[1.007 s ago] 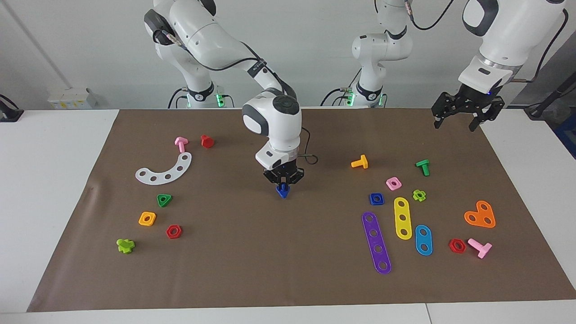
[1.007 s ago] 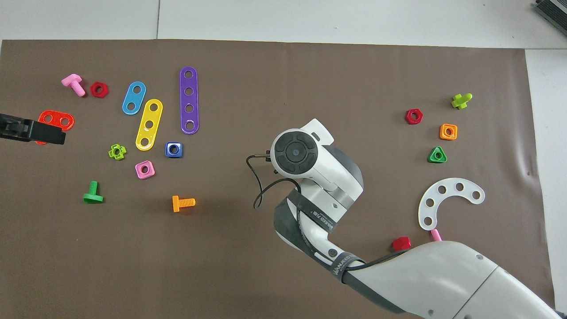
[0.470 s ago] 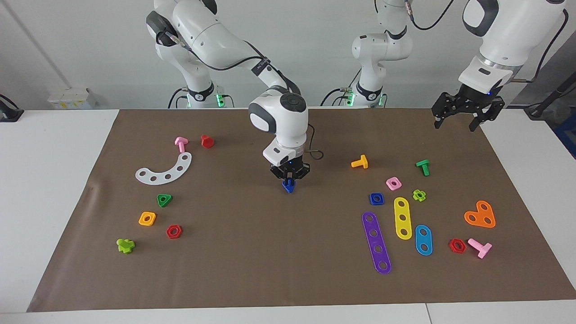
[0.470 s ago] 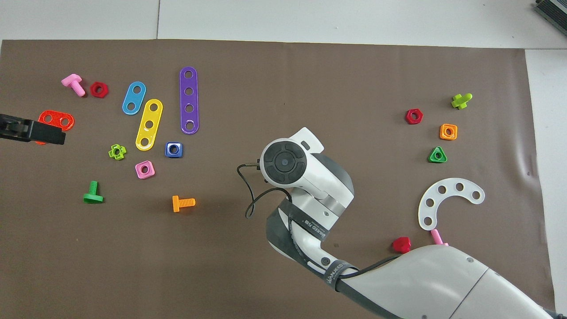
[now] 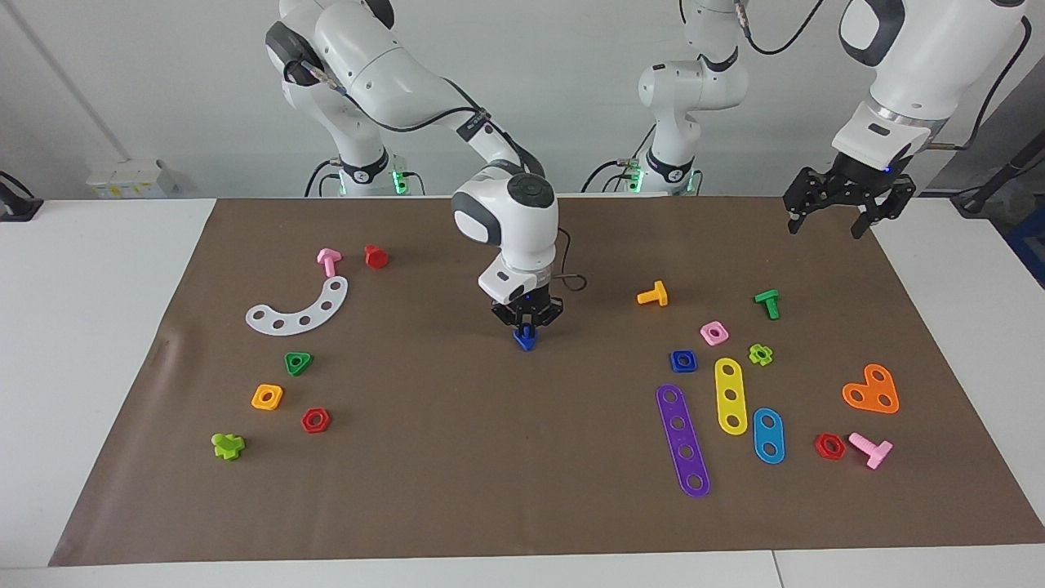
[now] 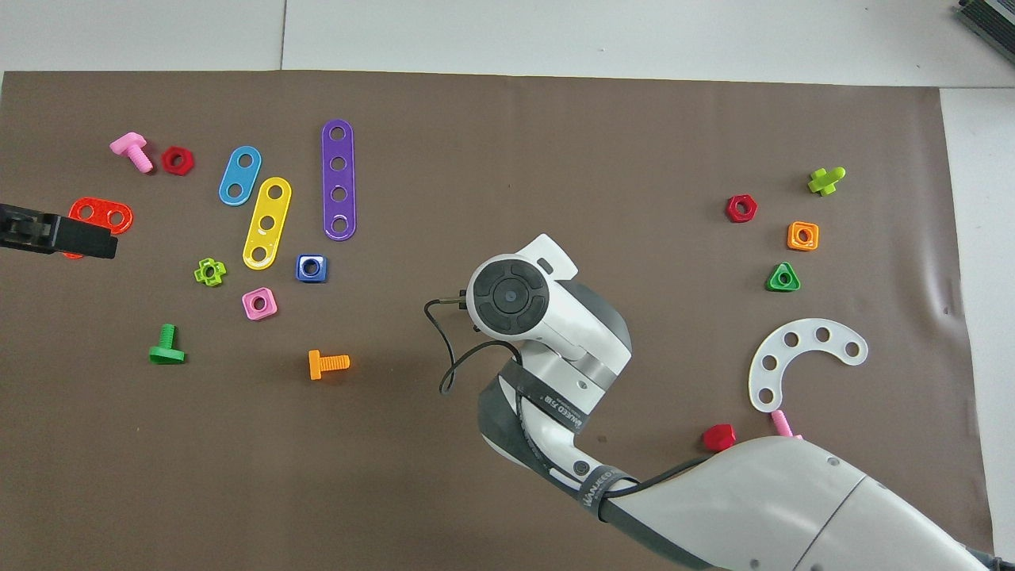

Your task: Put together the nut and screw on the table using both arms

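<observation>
Standing head-down mid-mat on the desk [image 5: 98, 327], the screw [image 5: 525, 338] sat between the right gripper [image 5: 526, 325] jaws; their grip unclear. Left gripper [image 5: 846, 214] hung open; nut [image 5: 683, 361] lay apart.

Both arms [image 5: 392, 65] are glossy white, rounded segments with dark grey joint bands and round dark caps. Black cables [image 5: 457, 98] loop along them, green lights glow at the bases [image 5: 397, 181], and the left black gripper carries a small blue light.

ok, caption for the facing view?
Right gripper over mid-mat at the blue screw; left gripper waits open over the mat's corner.
</observation>
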`<state>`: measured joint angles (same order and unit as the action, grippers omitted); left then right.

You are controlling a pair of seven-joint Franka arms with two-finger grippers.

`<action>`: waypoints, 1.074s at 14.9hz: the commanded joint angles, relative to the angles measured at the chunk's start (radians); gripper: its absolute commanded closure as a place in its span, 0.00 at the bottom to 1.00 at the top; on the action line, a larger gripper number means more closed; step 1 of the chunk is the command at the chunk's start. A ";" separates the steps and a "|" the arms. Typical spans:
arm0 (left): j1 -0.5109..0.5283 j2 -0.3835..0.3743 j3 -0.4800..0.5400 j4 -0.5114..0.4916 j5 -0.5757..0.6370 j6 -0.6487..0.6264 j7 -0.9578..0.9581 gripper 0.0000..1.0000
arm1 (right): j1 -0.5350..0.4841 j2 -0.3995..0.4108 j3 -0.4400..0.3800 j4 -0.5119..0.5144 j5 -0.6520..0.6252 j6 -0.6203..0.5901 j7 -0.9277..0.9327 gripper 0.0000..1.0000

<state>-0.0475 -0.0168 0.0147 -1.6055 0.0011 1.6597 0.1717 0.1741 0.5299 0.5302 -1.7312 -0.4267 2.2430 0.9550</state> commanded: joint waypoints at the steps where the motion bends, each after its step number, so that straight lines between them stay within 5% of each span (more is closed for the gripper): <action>1: -0.002 -0.020 0.004 -0.028 0.013 0.029 0.005 0.00 | -0.019 0.001 0.017 -0.016 -0.023 0.027 0.039 0.26; 2: -0.002 -0.020 0.004 -0.028 0.013 0.029 0.005 0.00 | -0.019 -0.001 0.017 -0.014 -0.023 0.026 0.041 0.00; 9: -0.012 -0.038 0.004 -0.148 0.013 0.152 0.003 0.00 | -0.050 -0.119 -0.008 -0.004 0.016 0.000 0.028 0.00; 16: -0.074 0.050 0.002 -0.301 0.013 0.403 -0.142 0.00 | -0.050 -0.281 -0.199 0.001 0.087 -0.016 -0.060 0.00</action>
<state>-0.0943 0.0072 0.0067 -1.8822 0.0011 2.0052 0.0878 0.1274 0.2975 0.3754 -1.7144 -0.3925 2.2365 0.9467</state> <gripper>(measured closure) 0.000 0.000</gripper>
